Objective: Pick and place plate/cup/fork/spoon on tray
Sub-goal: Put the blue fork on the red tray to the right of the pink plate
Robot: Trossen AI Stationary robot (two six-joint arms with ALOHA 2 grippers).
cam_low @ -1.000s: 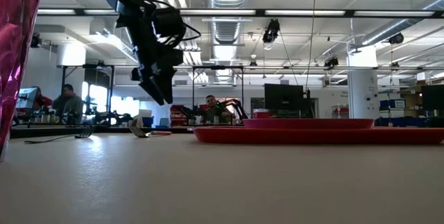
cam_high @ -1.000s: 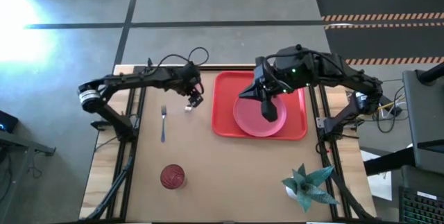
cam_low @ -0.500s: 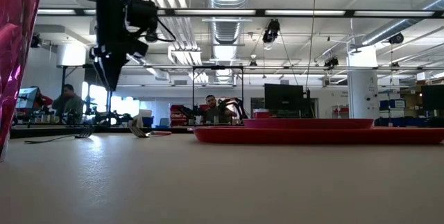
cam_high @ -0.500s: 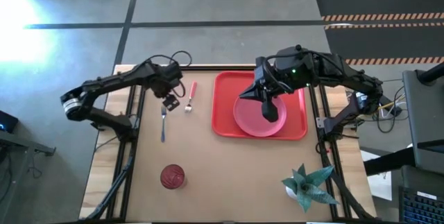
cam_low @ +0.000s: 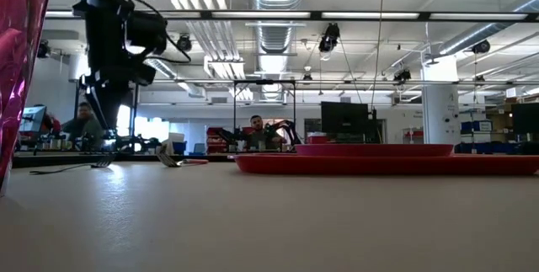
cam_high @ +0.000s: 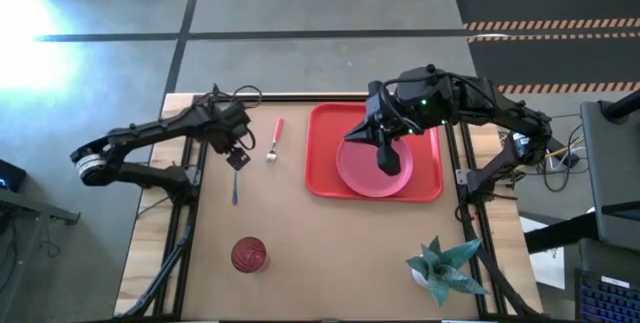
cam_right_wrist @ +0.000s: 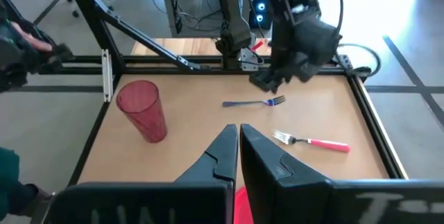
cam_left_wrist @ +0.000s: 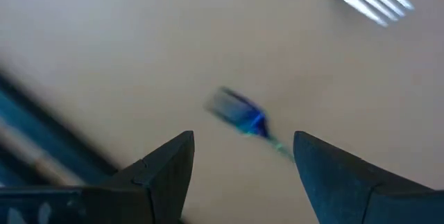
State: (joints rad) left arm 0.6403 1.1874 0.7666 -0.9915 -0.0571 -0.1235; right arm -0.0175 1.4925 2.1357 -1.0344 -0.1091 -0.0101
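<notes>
Nearest the front edge of the bench [cam_high: 330, 253] stands the cup [cam_high: 248, 255], upright and well apart from the other tableware; a green paper plant [cam_high: 443, 267] sits at the opposite front corner. Neither is touched.

Mid-bench, the dark-handled utensil, a fork, lies flat with its handle pointing toward the front. The left gripper [cam_high: 236, 155] hangs directly over its head end with the jaws spread wide and nothing between them; in the left wrist view the utensil's head [cam_left_wrist: 239, 115] shows between the two fingertips [cam_left_wrist: 166, 161], which suggests an approach aligned for a pinch across the shaft. That view is blurred, so whether the head is a bowl or tines cannot be told from it; the right wrist view shows tines.

Just beside it, toward the tray, the red-handled fork [cam_high: 273, 139] lies flat, apart from the other fork.

Farther right, the tray [cam_high: 322, 153] holds the plate [cam_high: 360, 173], which rests flat against its near rim. The right gripper [cam_high: 388, 158] waits above the plate, jaws pressed together and empty, clear of the left arm's working space.

Judged from this layout, one item is placed and three remain.
</notes>
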